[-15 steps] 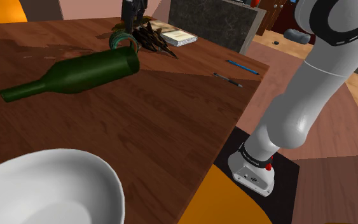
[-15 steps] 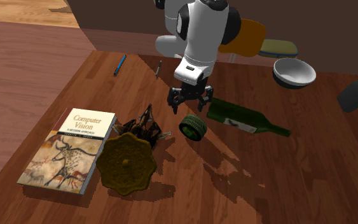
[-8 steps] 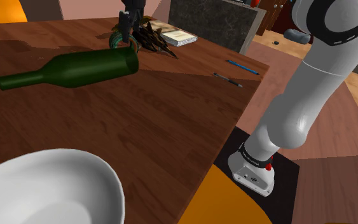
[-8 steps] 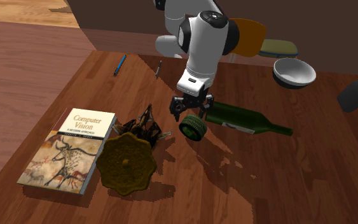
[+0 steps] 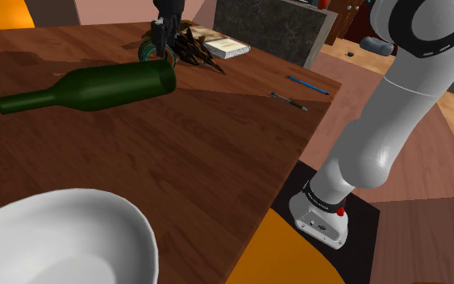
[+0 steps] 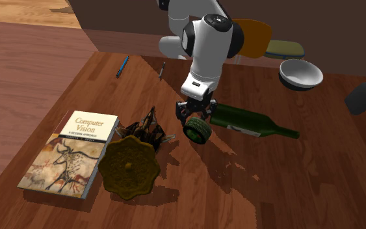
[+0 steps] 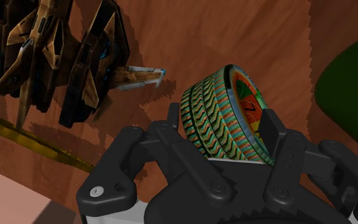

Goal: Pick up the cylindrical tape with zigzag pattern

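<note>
Wrist view: green-and-orange zigzag-patterned cylindrical tape roll (image 7: 212, 108), on edge on the brown wooden bench (image 7: 234, 38). It sits between the fingers of the all-black gripper (image 7: 220, 119), clasped from both sides. Dark green bottle (image 7: 349, 83) lies just beside.

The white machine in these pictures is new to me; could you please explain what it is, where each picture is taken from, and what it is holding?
It is a white robot arm beside a wooden table, ending in a black two-fingered hand. The shoulder view looks from beside the arm's stand; the second exterior view faces the arm across the table; the wrist view looks along the hand. On the table lie a green bottle on its side, a book, a white bowl, two pens, a scalloped brown disc and toy jets. The hand is shut on the zigzag tape roll, standing on edge beside the bottle's base.
</note>
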{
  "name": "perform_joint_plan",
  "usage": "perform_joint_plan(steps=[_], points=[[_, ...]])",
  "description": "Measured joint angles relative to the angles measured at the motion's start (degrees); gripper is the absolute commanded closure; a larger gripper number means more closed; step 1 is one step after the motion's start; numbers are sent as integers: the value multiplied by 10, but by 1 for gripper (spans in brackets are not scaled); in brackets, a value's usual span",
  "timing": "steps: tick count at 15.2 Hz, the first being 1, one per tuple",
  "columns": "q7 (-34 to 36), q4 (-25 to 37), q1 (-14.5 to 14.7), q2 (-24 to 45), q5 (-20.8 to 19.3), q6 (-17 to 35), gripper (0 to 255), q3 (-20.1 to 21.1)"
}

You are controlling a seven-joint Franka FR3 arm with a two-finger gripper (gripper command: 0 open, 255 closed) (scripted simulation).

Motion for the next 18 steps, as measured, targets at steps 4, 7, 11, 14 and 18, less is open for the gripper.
perform_joint_plan(steps=[4,7,11,14,18], points=[[0,1,0,0,0,-1,255,0],[-3,18,1,2,1,-18,255,0],[-6,55,2,8,1,-48,255,1],[-9,83,3,12,0,-73,255,2],[-12,128,5,22,-1,-108,255,3]])
